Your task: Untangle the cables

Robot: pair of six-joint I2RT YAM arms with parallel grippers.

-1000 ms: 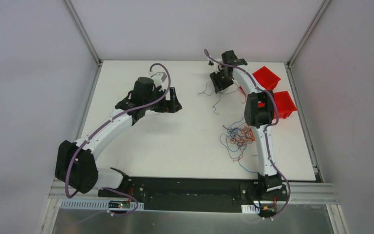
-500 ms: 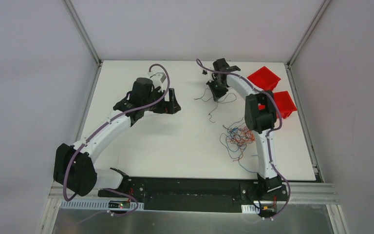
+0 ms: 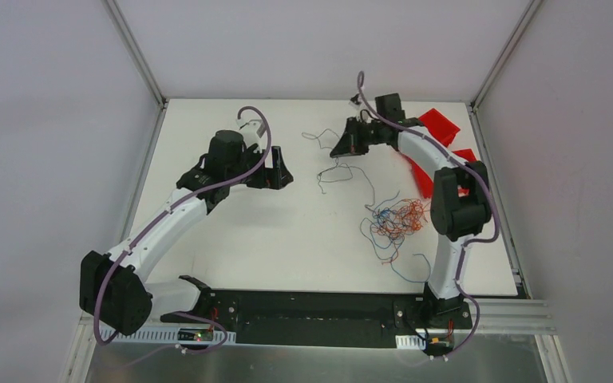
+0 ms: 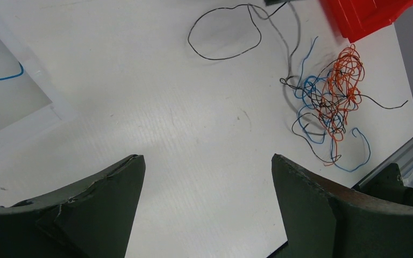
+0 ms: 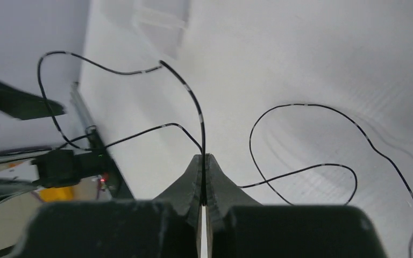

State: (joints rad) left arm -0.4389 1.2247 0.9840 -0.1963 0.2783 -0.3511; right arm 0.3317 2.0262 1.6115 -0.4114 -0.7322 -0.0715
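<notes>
— So, where is the right pincer (image 3: 339,148), and what does it have?

— It is at the far middle of the bench (image 3: 287,239), closed fully on one black wire (image 5: 200,115). In the wrist view its two fingers meet with only this thin wire between them.

— And the other wires?

— They lie in a bundle (image 3: 399,219) of orange, blue and black on the near right part of the bench. It is well apart from that pincer and close to the elbow of the right arm.

— Which way does the black wire run?

— At the pincer it makes some loops to the left. Then it goes along the bench toward the near right and seems to enter the bundle at its far side. So its long axis is from far left to near right. I cannot tell if it is knotted inside.

— Then where should the pull go?

— I think away from the bundle, toward the far left, along that same line. A pull across the line might drag the whole bundle with it.

— Can the left pincer (image 4: 207,166) help?

— It is wide open and holds nothing, above the bench to the left of the loops. It is nearer to the free loops than to the bundle, which is on the right arm's side. The red boxes (image 3: 439,124) stand at the far right, out of this line.
</notes>
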